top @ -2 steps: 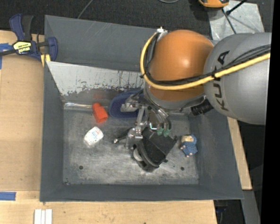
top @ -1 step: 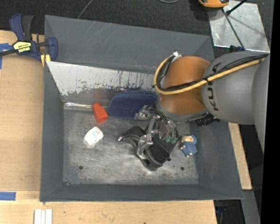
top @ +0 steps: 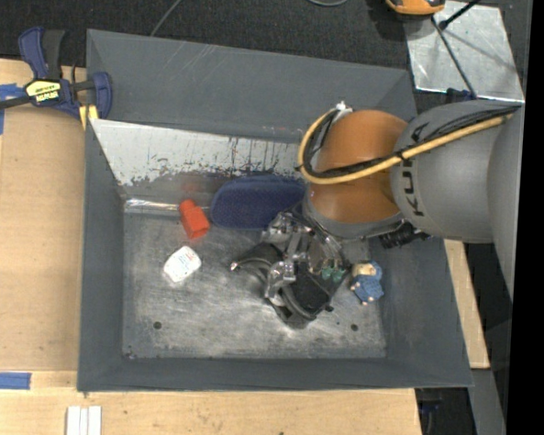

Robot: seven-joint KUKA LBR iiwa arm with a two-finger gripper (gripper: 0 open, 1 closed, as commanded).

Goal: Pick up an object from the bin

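Observation:
My gripper [top: 286, 263] is low in the bin's right half, its metal body hanging under the orange wrist cover. Directly beneath it, toward the front, are its own black fingers. A dark curved piece [top: 249, 257] sticks out to the gripper's left. A small green thing [top: 332, 274] sits against its right side. Just to the right of that lies a small blue and white figure [top: 367, 284]. A dark blue oblong pouch [top: 253, 203] lies behind the gripper along the back wall, partly hidden by the arm.
An orange block [top: 195, 218] stands at the back left next to the pouch. A small white piece [top: 182, 264] lies on the floor left of centre. The arm and its orange cover hang over the bin's back right corner.

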